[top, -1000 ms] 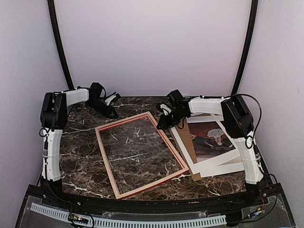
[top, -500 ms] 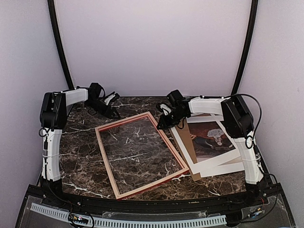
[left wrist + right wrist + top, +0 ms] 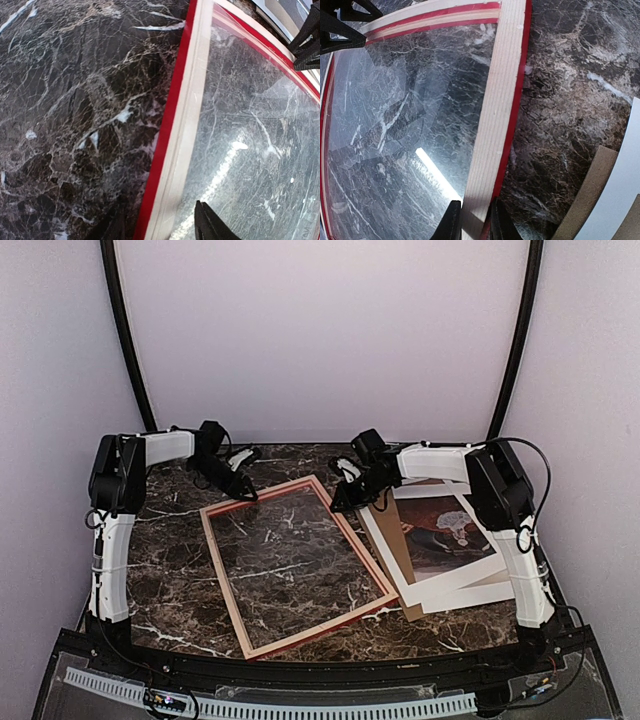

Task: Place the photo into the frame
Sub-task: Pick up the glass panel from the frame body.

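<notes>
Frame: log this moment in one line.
frame: back up | right hand: shut on its rail | left hand: open astride rail | photo: face up, outside frame

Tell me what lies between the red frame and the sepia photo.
Top view: a sliver of dark marble table, a white strip and a plain brown board separate the red rectangular frame from the sepia paper photo.

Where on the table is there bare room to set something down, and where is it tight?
Free: marble table left of the frame, up to the left arm; a strip behind the frame between left gripper and right gripper. Crowded: right side, where photo and brown board overlap.
</notes>
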{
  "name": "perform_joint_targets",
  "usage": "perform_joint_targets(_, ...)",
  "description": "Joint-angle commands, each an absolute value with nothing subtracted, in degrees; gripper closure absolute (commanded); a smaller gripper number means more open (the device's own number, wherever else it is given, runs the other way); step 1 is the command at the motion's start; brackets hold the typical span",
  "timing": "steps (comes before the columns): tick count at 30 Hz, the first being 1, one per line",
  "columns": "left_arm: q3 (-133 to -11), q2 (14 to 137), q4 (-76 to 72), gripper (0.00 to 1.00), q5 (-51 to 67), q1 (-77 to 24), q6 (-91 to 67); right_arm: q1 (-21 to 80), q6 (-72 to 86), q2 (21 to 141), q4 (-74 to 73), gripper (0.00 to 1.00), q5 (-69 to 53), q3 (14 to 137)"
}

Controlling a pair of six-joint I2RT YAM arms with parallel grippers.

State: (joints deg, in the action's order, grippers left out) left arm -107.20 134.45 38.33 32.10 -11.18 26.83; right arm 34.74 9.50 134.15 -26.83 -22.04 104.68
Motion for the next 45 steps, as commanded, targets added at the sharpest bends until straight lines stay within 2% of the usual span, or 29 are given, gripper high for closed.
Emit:
perform_joint_targets(1,-106.79,135.89,40.4,0.54,28.34,-11.25,28.2,34.58,7.04,136.53,-28.85,0.89,-22.05,104.92)
perform_joint_targets(8,-107.73,136.37,40.19,0.71,29.52,-10.83,28.1,34.61,6.94,136.58,-29.26,0.89,-21.63,105.1)
perform_joint_targets(18,-109.33,136.68,40.31,0.79,35.1,-9.27,26.83,34.63,7.21,136.75,-29.0,0.89,-21.62,105.0)
perform_joint_targets(33,-116.05,139.94,45.9,1.0,40.95,-7.1,26.1,34.54,7.51,136.33,-28.21,0.89,-21.22,103.77)
perform_joint_targets(45,-121.56,139.16,50.12,1.0,44.52,-6.77,27.6,31.87,12.28,133.51,-24.31,0.6,-28.45,104.33)
